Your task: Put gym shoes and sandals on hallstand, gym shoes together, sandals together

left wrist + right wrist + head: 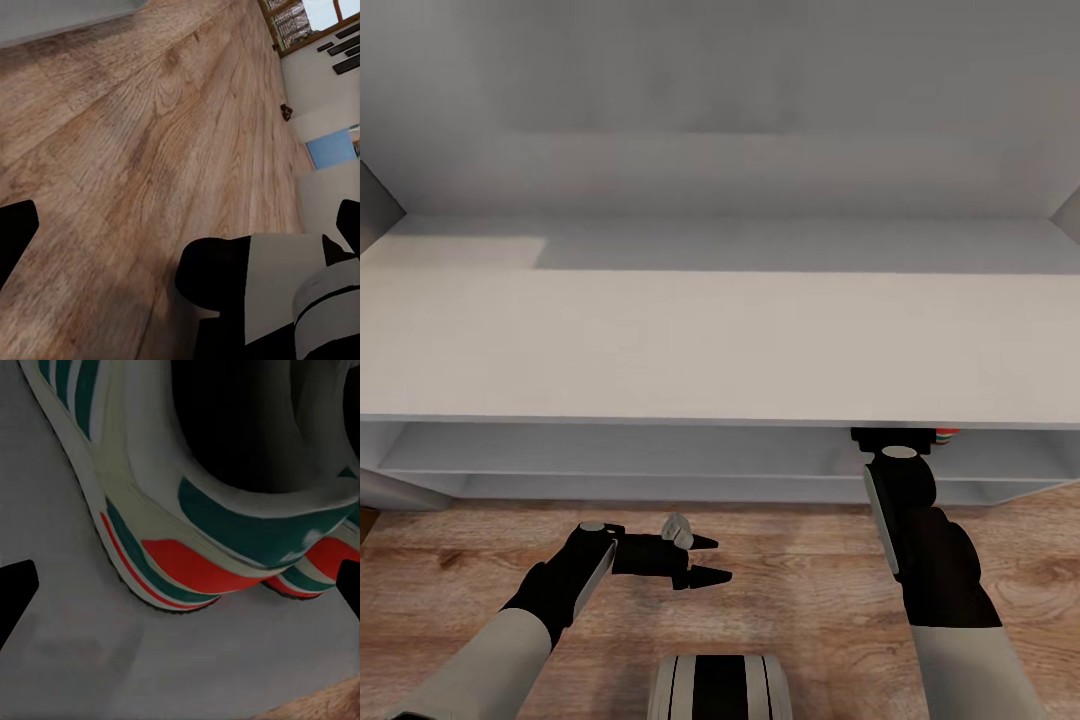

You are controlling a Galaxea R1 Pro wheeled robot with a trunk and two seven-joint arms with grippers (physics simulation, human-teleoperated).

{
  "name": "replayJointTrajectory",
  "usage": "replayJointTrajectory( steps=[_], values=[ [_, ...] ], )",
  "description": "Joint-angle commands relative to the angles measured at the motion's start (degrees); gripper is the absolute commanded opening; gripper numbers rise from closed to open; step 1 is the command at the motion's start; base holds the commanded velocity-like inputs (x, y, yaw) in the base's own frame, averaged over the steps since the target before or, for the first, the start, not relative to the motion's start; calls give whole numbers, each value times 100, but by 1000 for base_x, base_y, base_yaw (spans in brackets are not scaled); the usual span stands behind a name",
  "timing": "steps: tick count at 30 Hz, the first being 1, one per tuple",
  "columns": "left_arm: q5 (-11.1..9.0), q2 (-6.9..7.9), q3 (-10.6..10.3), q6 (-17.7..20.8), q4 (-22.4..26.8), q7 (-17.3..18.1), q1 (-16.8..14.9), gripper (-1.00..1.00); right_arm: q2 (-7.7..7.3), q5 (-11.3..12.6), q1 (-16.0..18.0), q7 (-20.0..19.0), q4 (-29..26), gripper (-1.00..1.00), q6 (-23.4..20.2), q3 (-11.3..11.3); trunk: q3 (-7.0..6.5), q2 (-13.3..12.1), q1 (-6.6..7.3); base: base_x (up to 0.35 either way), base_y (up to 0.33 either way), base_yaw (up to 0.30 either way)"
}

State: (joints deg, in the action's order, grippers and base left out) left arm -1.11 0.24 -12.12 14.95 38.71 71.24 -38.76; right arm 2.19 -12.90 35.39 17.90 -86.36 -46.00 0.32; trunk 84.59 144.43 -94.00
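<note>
— Between the right gripper [180,585] fingers, what sits?
— Jaws apart, holding nothing; just ahead the gym shoes [187,510] stand heel-on, side by side on a hallstand [660,340] shelf (red heel patches show).
— And the left gripper [705,558]?
— Jaws apart, empty, above the corridor floor [800,600], before the rack.

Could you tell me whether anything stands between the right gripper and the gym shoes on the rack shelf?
Nothing visible: in the right wrist view the gym shoes sit heel-first directly ahead of the right gripper on the hallstand shelf.
</note>
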Motion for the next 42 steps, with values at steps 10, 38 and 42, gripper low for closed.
replayJointTrajectory(
  steps=[10,38,42],
  values=[
    [-12,3,-9,60,4,16,-3,100,1,-11,3,12,-4,100,-32,3,4,1,1,0,0,0],
    [-12,3,-17,60,4,22,-2,100,-4,-11,3,8,-4,100,-32,-5,4,1,1,-62,0,0],
    [-12,3,-18,60,4,18,-1,100,-6,-11,3,7,-4,100,-32,-5,4,1,1,-310,0,0]
  ],
)
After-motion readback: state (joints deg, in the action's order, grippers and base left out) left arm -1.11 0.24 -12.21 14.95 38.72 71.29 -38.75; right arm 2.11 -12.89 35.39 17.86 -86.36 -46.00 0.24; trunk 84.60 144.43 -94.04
